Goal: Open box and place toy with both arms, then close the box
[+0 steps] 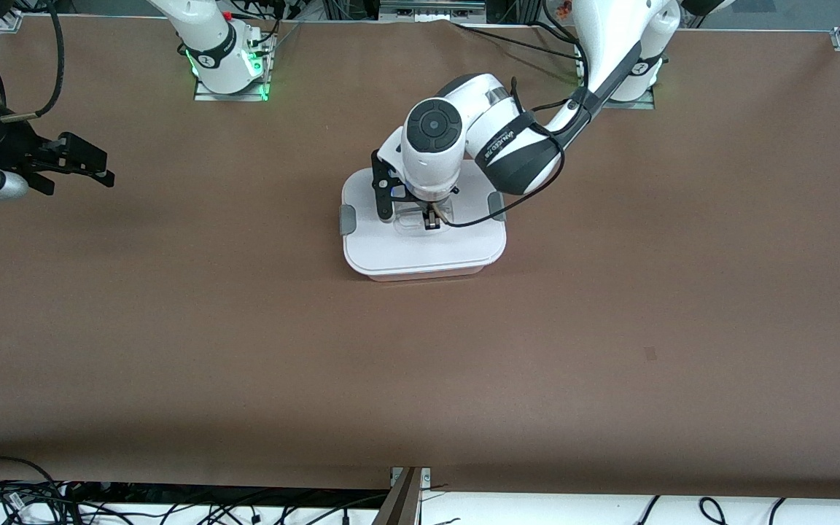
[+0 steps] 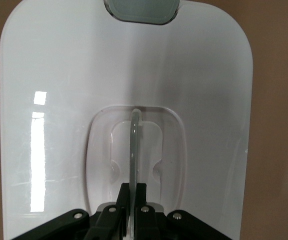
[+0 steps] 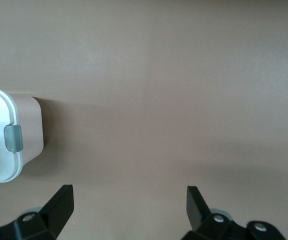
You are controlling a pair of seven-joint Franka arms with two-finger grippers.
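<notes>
The left gripper (image 1: pixel 432 219) is down on the middle of the box (image 1: pixel 420 248), its fingers (image 2: pixel 140 197) pressed together on the clear handle (image 2: pixel 134 150), which stands up on edge out of the recess in the white lid (image 2: pixel 59 75); the pinch is plain in the left wrist view, where the thin strip of the handle runs straight in between the two black pads. The box sits on the brown table (image 1: pixel 609 328) under the left arm's end, nearer the robots' bases than the front camera; the lid lies flat on the tub, so the box is closed, and what it holds cannot be seen from any view; one grey clip (image 1: pixel 347 219) shows at the lid's edge toward the right arm's end, another grey clip (image 1: pixel 496 205) at the opposite edge, partly under the left arm's wrist. The tub's pale wall (image 3: pixel 31 130) shows below the lid in the right wrist view. The right gripper (image 1: pixel 88 166) waits over bare table at the right arm's end, well apart from the box, its fingers (image 3: pixel 61 202) spread wide and holding nothing.
</notes>
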